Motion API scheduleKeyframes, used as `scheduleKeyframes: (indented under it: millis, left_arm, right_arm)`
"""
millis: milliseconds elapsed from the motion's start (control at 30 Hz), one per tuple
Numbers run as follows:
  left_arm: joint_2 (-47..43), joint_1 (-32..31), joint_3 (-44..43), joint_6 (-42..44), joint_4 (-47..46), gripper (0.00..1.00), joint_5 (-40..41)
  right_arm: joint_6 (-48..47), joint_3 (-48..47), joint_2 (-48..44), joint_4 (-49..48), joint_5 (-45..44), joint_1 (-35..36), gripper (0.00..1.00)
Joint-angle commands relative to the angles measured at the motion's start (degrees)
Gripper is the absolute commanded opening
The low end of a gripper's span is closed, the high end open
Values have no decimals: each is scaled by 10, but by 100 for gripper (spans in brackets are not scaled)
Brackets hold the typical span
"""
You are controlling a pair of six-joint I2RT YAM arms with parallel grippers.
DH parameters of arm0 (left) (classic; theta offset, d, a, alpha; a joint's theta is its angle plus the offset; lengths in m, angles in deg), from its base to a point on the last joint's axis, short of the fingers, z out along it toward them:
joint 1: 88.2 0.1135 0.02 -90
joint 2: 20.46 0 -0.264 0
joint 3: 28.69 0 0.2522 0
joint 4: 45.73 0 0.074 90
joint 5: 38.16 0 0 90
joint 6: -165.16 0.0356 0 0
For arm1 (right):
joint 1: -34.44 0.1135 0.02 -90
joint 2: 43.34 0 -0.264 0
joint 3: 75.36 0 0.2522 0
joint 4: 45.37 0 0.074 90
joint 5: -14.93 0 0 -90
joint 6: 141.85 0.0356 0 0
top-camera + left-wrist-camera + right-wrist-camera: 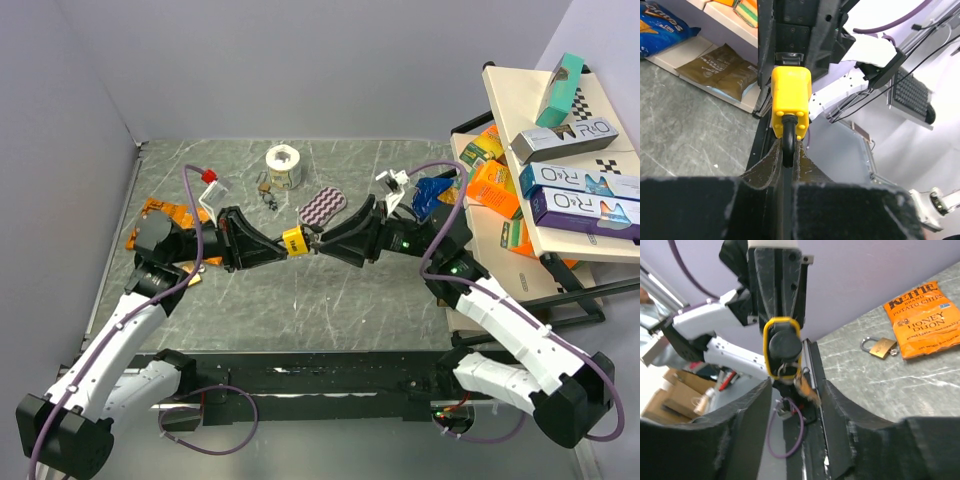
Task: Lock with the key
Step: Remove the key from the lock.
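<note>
A yellow padlock (295,241) hangs in the air over the middle of the table between both grippers. My left gripper (272,246) is shut on its black shackle (788,142), with the yellow body (790,97) sticking out past the fingertips. In the right wrist view the padlock's underside (782,347) faces me with a black key head (784,343) in it; a key ring and a blurred brass key (805,387) dangle below. My right gripper (792,390) is open, its fingers on either side of the dangling key and just short of the lock, touching neither.
A brass padlock (879,346) and an orange chips bag (922,317) lie on the table at the left. A tape roll (285,163), a patterned sponge (322,205) and a blue snack bag (430,195) lie behind. A shelf (590,235) of boxes stands at the right.
</note>
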Motion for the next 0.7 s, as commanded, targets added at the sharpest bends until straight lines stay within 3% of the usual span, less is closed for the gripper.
scheduleKeyframes:
  millis: [0, 167, 500, 667]
  left_arm:
    - [-2, 3, -1, -43, -85, 1, 17]
    - [2, 5, 2, -57, -92, 1, 24]
    - [4, 9, 12, -62, -91, 1, 33]
    - [5, 9, 14, -67, -95, 1, 33]
  right_arm:
    - [53, -36, 21, -46, -21, -3, 49]
    - [78, -48, 35, -51, -45, -2, 43]
    - [75, -58, 38, -72, -14, 5, 43]
    - [70, -55, 41, -74, -17, 7, 37]
